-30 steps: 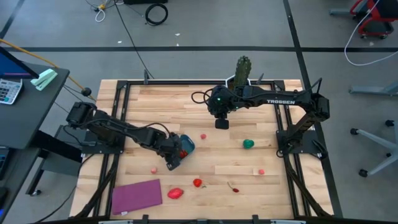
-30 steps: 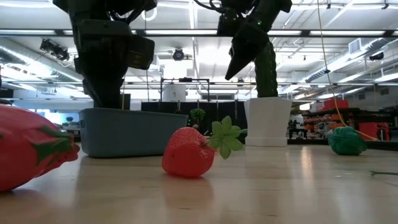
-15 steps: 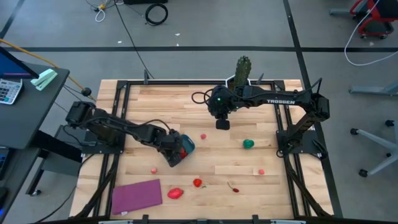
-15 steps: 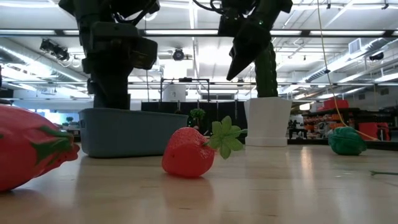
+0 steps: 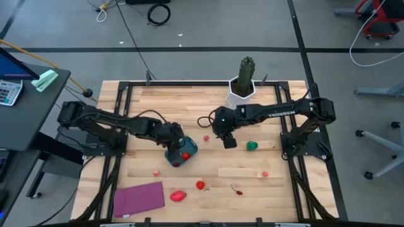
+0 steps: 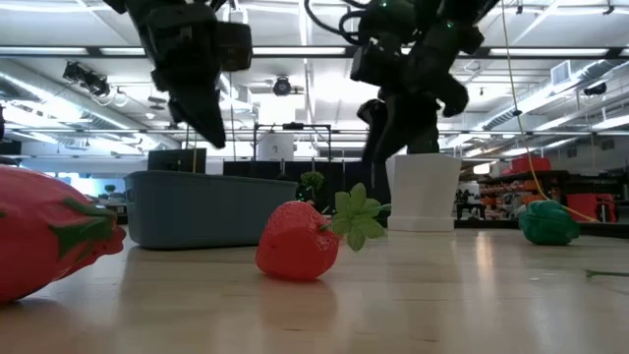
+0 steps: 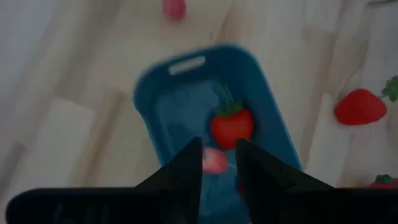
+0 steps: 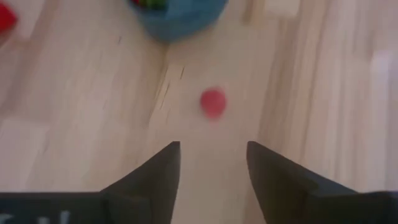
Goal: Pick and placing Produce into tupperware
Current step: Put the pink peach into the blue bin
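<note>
since a second ago both of my arms have shifted: my left tool (image 5: 175, 151) has swung up over the tupperware (image 5: 184, 151), left of centre in the high view, and my right tool (image 5: 228, 141) has dropped from the upper middle toward the centre.

the tupperware already holds a strawberry (image 7: 232, 124) and a pale pink piece (image 7: 214, 160); my left tool hangs above them, fingers nearly together with nothing between them. a small red ball (image 8: 213, 102) lies on the table (image 5: 271, 183) just right of the tupperware, and my right tool points at it with fingers spread and empty. the green piece (image 5: 252, 146) sits right of that tool; more produce lies lower in the frame, near the purple mat (image 5: 138, 198).

my worry is the ball: it is round and could roll off if one finger touches first. the two tools are also near each other, so reaching in could bump the left arm or nudge the tupperware.
</note>
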